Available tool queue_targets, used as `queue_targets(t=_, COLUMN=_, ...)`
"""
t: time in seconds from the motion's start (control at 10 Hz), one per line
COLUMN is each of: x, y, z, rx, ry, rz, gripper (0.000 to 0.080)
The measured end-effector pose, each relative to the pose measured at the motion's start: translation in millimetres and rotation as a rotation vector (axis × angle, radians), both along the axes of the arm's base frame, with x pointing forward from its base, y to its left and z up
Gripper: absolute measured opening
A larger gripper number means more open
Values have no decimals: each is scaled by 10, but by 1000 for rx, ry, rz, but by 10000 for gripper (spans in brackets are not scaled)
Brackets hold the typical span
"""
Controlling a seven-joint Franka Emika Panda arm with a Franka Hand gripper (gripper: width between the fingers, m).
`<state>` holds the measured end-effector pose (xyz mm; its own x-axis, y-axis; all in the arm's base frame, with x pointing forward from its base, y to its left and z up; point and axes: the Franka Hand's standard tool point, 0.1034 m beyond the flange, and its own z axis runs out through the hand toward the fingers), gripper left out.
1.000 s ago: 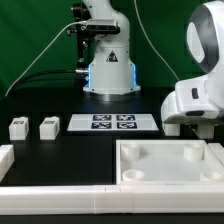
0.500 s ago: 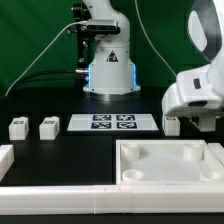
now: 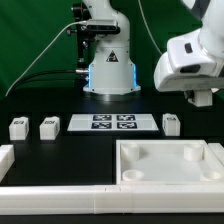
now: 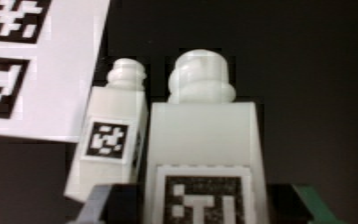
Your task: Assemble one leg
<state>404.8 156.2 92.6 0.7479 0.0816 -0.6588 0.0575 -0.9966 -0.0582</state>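
In the wrist view a white leg (image 4: pixel 202 130) with a rounded tip and a black-and-white tag stands between my jaws. My gripper (image 4: pixel 202 208) is shut on its sides. A second leg (image 4: pixel 112 118) lies on the black table beside it, further from the camera. In the exterior view my gripper (image 3: pixel 203 98) hangs raised at the right, above the table. The held leg is hard to make out there. The second leg (image 3: pixel 171 124) sits on the table just right of the marker board. Two more legs (image 3: pixel 17 127) (image 3: pixel 48 127) sit at the left.
The marker board (image 3: pixel 112 122) lies mid-table and also shows in the wrist view (image 4: pixel 34 70). The large white tray-like piece (image 3: pixel 215 152) with round corner sockets lies at the front right. White rails run along the front edge (image 3: pixel 60 190). The robot base (image 3: pixel 108 60) stands behind.
The arm has risen from the table at the right, lifting the gripper up and away. One leg beside the marker board, hidden by the gripper before, now shows on the table.
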Motion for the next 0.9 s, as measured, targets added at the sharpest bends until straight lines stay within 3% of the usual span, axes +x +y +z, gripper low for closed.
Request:
queue_targets(t=0.1, x=64, y=29, z=-63, rx=8, ry=-57, rz=-4, gripper=290)
queue_targets(t=0.2, x=136, y=46, z=-71, rx=20, ry=-194, rz=-14, gripper=290)
queue_targets(t=0.6, x=159, y=35, z=-64, rx=59, ry=-601, rz=-32, gripper=290)
queue_targets(t=0.8, x=191, y=-41, z=-34, rx=73, ry=-661, rz=-14, gripper=290)
queue_targets(t=0.9, x=299, y=-94, z=12, rx=73, ry=-679, rz=-23, gripper=290)
